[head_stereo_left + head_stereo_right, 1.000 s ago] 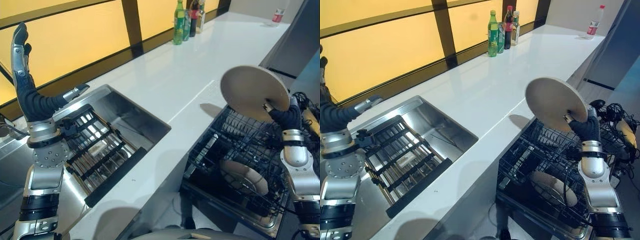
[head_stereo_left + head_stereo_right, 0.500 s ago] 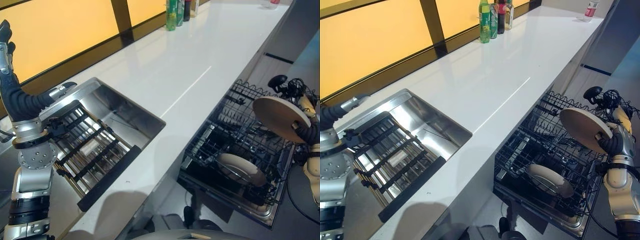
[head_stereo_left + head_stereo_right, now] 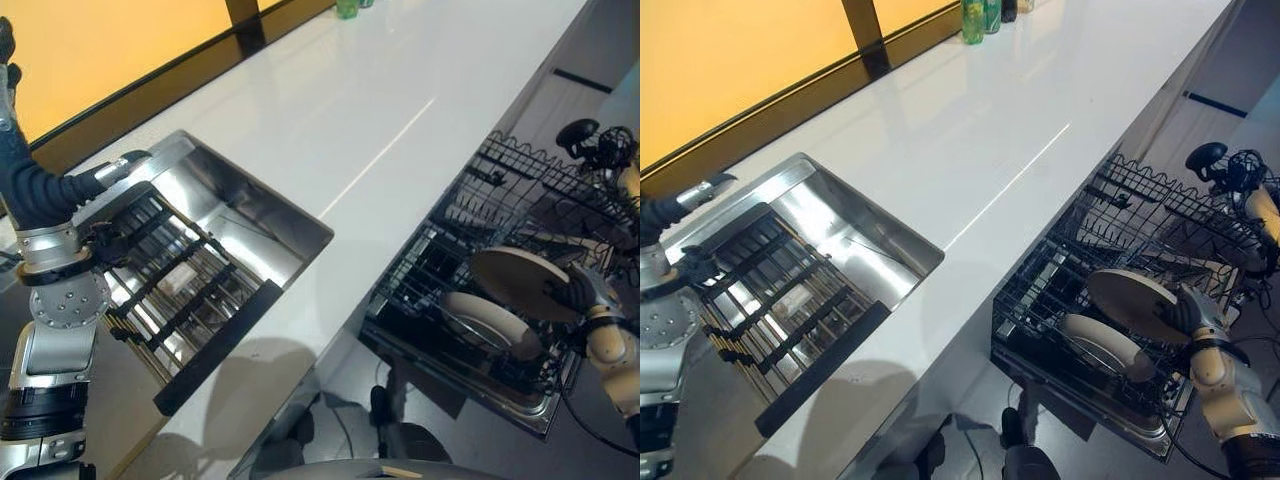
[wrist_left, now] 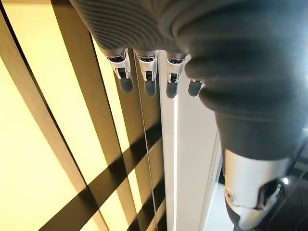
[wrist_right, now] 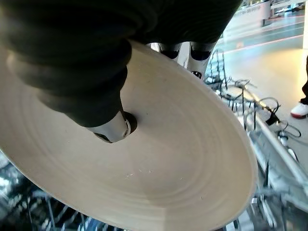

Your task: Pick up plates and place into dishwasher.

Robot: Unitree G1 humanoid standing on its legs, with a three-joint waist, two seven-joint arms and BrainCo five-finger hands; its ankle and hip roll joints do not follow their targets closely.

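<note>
Left hand (image 3: 12, 120) is raised at 9 o'clock of the scene, above the sink (image 3: 270, 215); its wrist view shows the fingers (image 4: 147, 77) straight and released, holding nothing. The sink holds a black slatted drying rack (image 3: 180, 290), lying diagonally across the basin. The white countertop (image 3: 330, 110) runs from 7 o'clock toward 1 o'clock, with a green bottle (image 3: 972, 20) at its far end near 12 o'clock.

At 3 to 4 o'clock the dishwasher rack (image 3: 470, 260) stands pulled out below the counter edge. One beige plate (image 3: 490, 325) already rests in it, leaning on the wires.

Right hand (image 3: 580, 292) grasps a second beige plate (image 3: 525, 283) at its rim: thumb (image 5: 113, 127) pressed on the upper face, fingers (image 5: 195, 50) curled behind the far edge. This held plate is tilted steeply, roughly parallel to the resting plate, its broad axis running roughly 10 to 4 o'clock. It extends from the hand toward 9 o'clock, just above the rack and partly overlapping the resting plate; contact between the two cannot be determined.

A person's shoe (image 5: 301, 109) appears on the floor in the right wrist view.
</note>
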